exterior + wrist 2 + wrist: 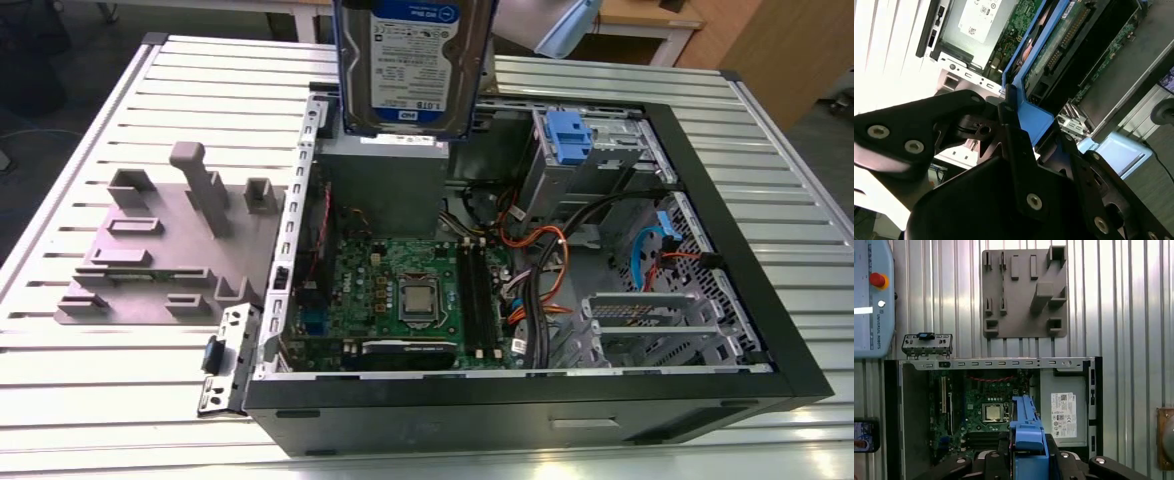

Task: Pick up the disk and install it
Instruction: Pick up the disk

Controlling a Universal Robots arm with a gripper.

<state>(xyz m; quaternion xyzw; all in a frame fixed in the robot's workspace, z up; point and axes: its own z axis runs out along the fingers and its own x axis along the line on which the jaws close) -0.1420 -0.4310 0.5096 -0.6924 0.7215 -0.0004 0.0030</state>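
- Exterior view: the disk [407, 62] is held upright with its label facing the camera, above the open case [467, 420]. The motherboard [400, 290] lies below it. A grey fixture [174, 240] rests on the table [80, 400], on the exterior view's left of the case.
- Second wrist view: the gripper [1035, 117] is pointed down into the case, with its jaws closed on the disk's blue carrier. The disk extends past the fingertips [1009, 107], over the motherboard.
- First wrist view: the carrier is clamped between the jaws above the motherboard. A grey box [1066, 415] sits beside it inside the case, and the fixture lies beyond the case wall.
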